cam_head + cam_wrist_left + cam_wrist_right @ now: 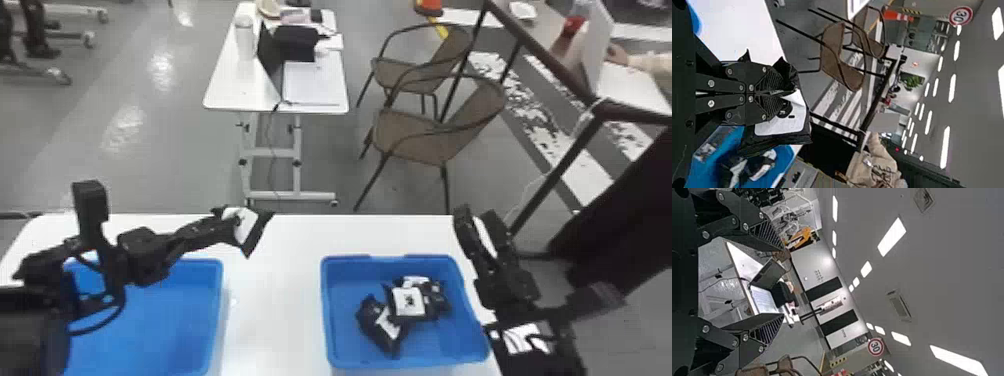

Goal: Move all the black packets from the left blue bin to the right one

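My left gripper [227, 226] is above the white table, between the two bins, shut on a black packet [248, 226] with a white label. In the left wrist view, the same left gripper [777, 93] pinches that packet [785, 125] by its edge. The left blue bin [216, 300] lies partly beneath the left arm, with bare blue floor showing. Several black packets [410, 302] lie heaped in the right blue bin [345, 357]. Beyond that bin's right side, my right gripper [477, 217] stands open; in the right wrist view, the right gripper [782, 284] has nothing between its fingers.
Both bins stand on a white table [272, 300], with bare tabletop between them. Past its far edge are a smaller white table [240, 95] holding a laptop, and brown chairs [415, 135]. A dark-framed table stands at the far right.
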